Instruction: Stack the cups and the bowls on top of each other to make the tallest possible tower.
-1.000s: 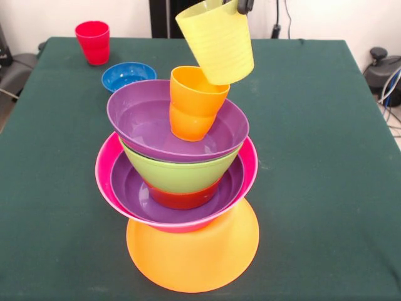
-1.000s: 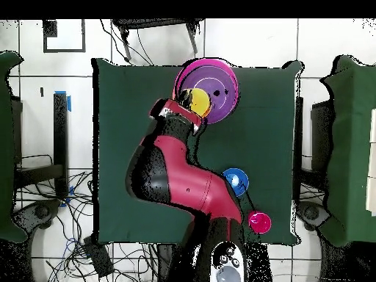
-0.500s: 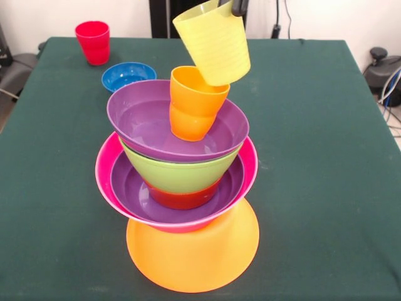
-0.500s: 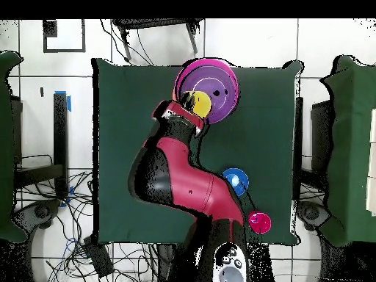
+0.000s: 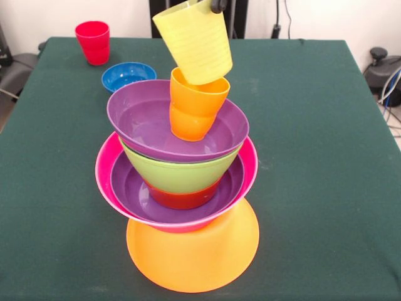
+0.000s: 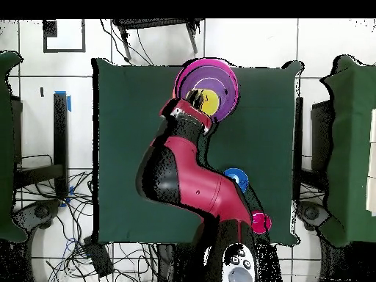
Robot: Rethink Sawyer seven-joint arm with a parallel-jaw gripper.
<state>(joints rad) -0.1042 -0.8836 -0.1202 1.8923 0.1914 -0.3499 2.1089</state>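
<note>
A: One cup matters: where's the yellow cup point(image 5: 192, 41)?
B: Top centre of the frame, pinched at its rim by the gripper point(image 5: 217, 6), tilted, just above the orange cup point(image 5: 194, 103).
A: Aligned?
B: Slightly left of it, I judge.

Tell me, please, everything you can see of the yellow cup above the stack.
The yellow cup is a pale, slightly translucent plastic tumbler with faint horizontal ribs, tapering to its base. It hangs tilted, mouth up, with the gripper at its rim by the picture's top edge. Its base sits right at the mouth of the orange cup; whether they touch is unclear.
</note>
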